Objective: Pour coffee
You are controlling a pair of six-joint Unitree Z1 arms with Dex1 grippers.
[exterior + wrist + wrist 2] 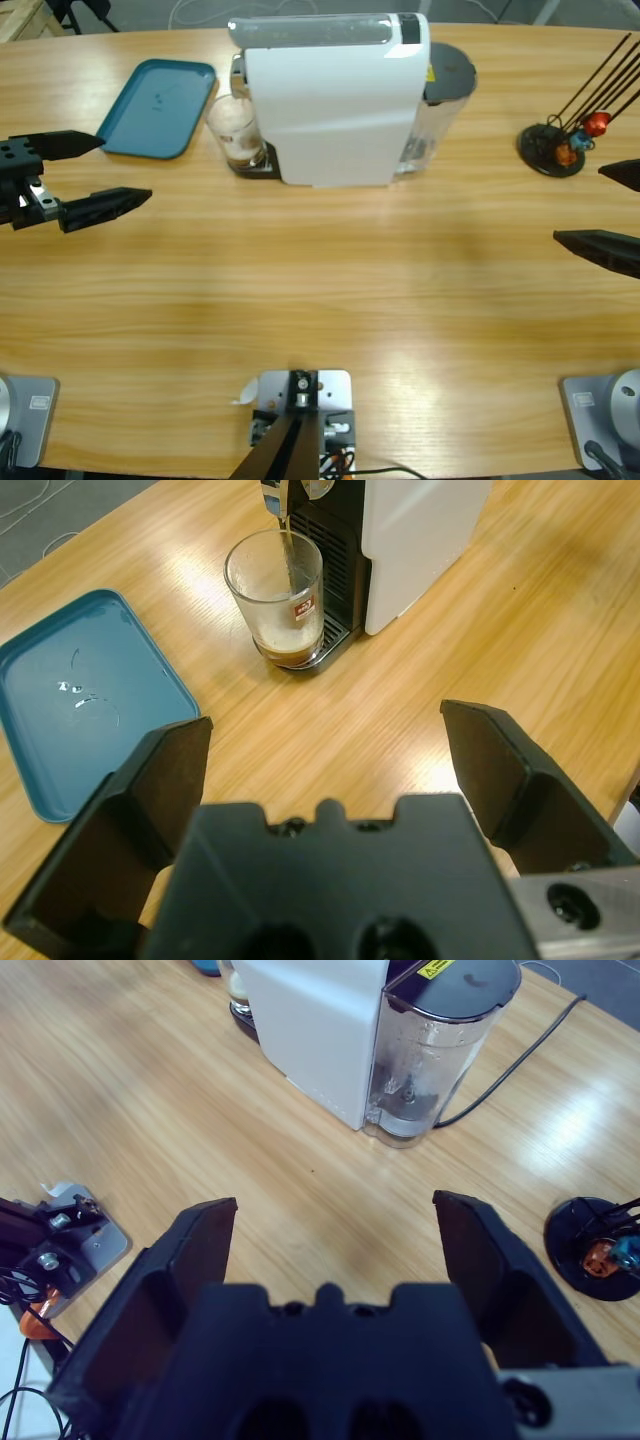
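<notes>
A clear glass (235,131) (276,598) stands on the drip tray under the spout of the white coffee machine (330,95) (415,535) (315,1020). Pale tan, foamy coffee (290,643) fills its bottom, and a thin stream runs into it from the spout. My left gripper (95,172) (330,770) is open at the table's left edge, well short of the glass, with nothing between its jaws. Open too, my right gripper (605,205) (335,1250) sits at the right edge, facing the machine's clear water tank (430,1055) (440,110).
A teal tray (158,107) (80,700) lies left of the glass. At the back right stands a black capsule holder (560,145) (595,1250) with thin rods and orange and red capsules. The machine's black cable (520,1060) trails off behind the tank.
</notes>
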